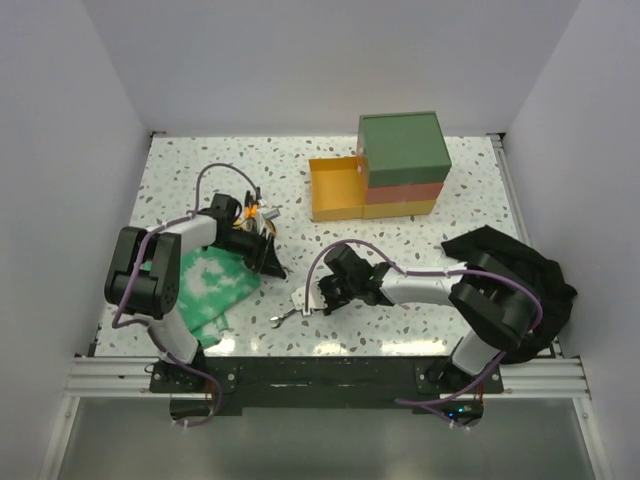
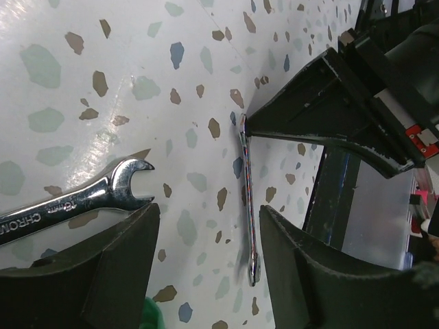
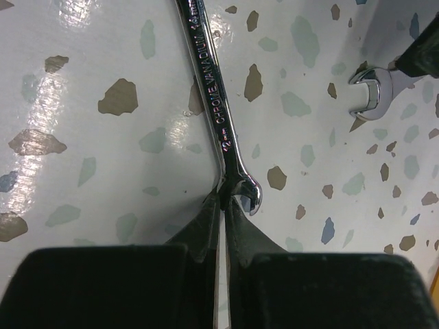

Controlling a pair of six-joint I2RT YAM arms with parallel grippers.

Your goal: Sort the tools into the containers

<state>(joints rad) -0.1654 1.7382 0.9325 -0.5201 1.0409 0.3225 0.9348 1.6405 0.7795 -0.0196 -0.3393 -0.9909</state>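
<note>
Right wrist view: my right pincer (image 3: 223, 200) has its two tips pressed together on a silver wrench (image 3: 211, 96), pinching it just beside its open head at the middle of the frame. The shaft runs from there up to the top edge, over the speckled surface (image 3: 82, 171). At the upper right I see the open head of a second wrench (image 3: 370, 92) lying flat.

On the left wrist view my left pincer (image 2: 206, 218) stands apart, gripping nothing, with a dark finger in each lower corner. The second wrench lies at the left of that frame, its head just above the left finger. I cannot tell whether they touch. The pinched wrench shows edge-on in the middle, with the tip of the right pincer at its upper end.

From the top view, both pincers sit near the lower middle of the frame, close to each other. The drawer stack (image 1: 402, 150) is at the upper right, well apart from them, and its yellow bottom drawer (image 1: 335, 212) is pulled out to the left. Orange-handled pliers (image 1: 262, 213) lie just above the left wrist. They are small and I cannot make out details. A green-and-white cloth (image 1: 215, 282) lies by the left arm and a black cloth (image 1: 535, 275) by the right.
</note>
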